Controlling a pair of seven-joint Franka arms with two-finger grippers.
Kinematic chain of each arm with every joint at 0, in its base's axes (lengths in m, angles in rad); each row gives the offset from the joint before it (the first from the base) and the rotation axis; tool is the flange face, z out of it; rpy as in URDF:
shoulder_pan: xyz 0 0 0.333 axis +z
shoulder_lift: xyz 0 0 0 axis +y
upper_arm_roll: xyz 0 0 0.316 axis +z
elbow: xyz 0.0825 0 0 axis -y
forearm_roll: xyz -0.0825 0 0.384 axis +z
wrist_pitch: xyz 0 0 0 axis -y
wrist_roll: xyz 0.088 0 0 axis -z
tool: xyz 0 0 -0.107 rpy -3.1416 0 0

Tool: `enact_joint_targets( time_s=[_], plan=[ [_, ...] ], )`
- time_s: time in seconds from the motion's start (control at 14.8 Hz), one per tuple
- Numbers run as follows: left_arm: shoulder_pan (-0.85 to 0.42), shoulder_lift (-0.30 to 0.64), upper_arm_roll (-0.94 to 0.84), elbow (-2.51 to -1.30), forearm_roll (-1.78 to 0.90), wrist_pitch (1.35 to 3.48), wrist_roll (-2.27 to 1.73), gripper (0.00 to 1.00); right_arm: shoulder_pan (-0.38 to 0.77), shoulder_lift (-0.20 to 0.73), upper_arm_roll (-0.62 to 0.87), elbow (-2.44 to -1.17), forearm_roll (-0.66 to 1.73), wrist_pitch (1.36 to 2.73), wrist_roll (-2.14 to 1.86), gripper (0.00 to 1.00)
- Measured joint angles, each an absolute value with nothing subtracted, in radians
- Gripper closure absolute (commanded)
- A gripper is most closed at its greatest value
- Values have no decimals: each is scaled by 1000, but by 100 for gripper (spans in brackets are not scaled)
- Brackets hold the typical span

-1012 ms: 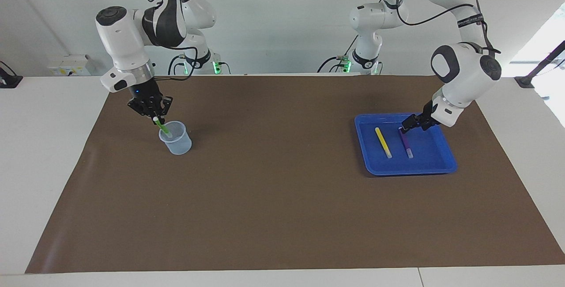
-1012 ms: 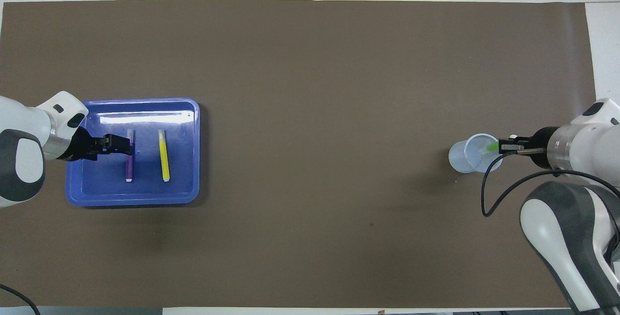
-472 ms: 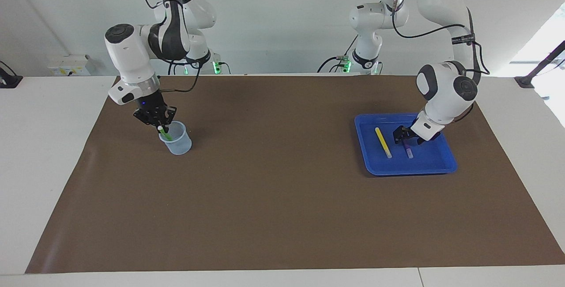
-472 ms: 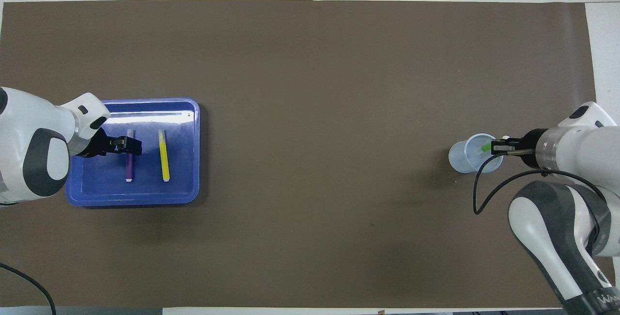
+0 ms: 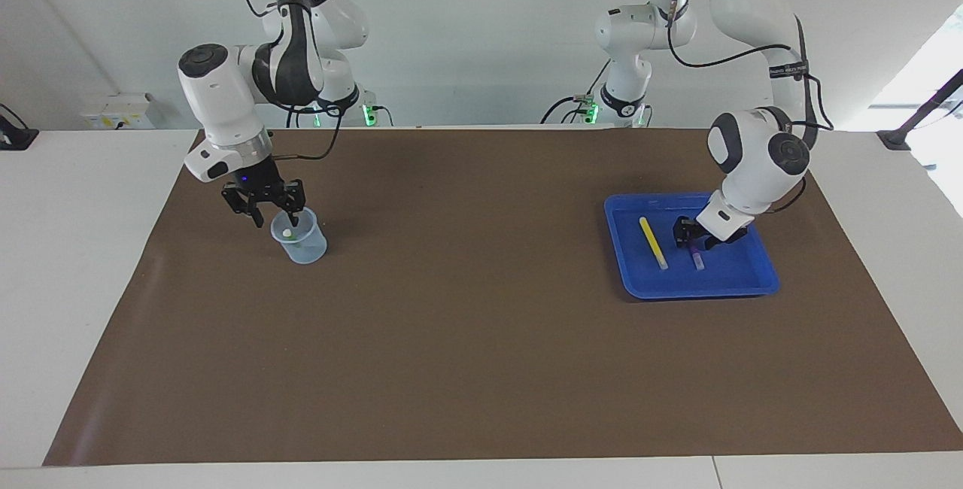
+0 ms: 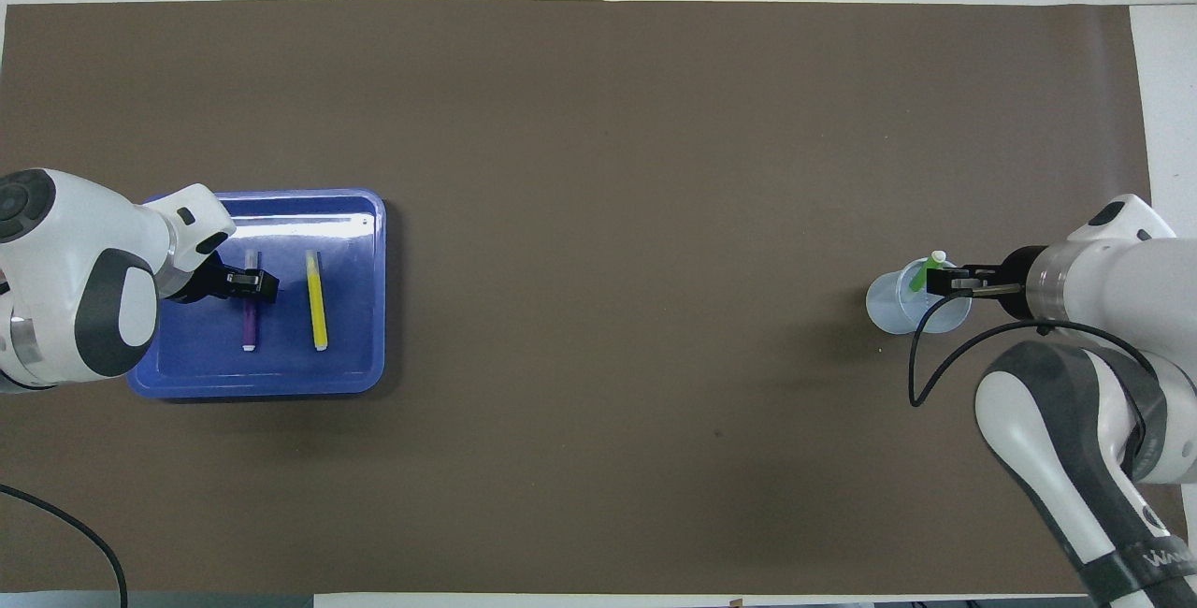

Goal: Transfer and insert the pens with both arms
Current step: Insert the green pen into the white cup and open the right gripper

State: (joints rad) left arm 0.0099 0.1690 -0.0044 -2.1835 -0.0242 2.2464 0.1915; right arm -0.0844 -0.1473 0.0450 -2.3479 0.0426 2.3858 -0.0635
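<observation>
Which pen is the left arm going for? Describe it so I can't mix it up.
Find the blue tray at the left arm's end of the brown mat. Two pens lie in it side by side. It is the purple pen under the left gripper, not the longer yellow pen.

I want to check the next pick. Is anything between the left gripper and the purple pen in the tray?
Nothing visible. The left gripper is down over the purple pen in the blue tray; the yellow pen lies apart beside it.

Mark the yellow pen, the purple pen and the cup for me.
yellow pen (image 6: 318, 301): overhead view, mid-barrel.
purple pen (image 6: 250, 325): overhead view, barrel below the claw.
cup (image 5: 310, 247): facing view, side wall.
</observation>
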Motion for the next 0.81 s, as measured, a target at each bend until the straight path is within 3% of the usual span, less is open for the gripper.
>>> enact_joint_targets(
  time_s=[0.13, 0.27, 0.81],
  plan=[
    [10, 169, -4, -2187, -24, 2248, 192, 77, -85, -145, 44, -2310, 43, 2360, -64, 0],
    [10, 169, -3, -2188, -23, 2252, 192, 100, -85, -145, 43, -2256, 43, 2297, -62, 0],
    [17, 168, 0, -2188, -21, 2256, 193, 100, -85, -94, 42, -1945, 6, 1955, -20, 0]
  ],
)
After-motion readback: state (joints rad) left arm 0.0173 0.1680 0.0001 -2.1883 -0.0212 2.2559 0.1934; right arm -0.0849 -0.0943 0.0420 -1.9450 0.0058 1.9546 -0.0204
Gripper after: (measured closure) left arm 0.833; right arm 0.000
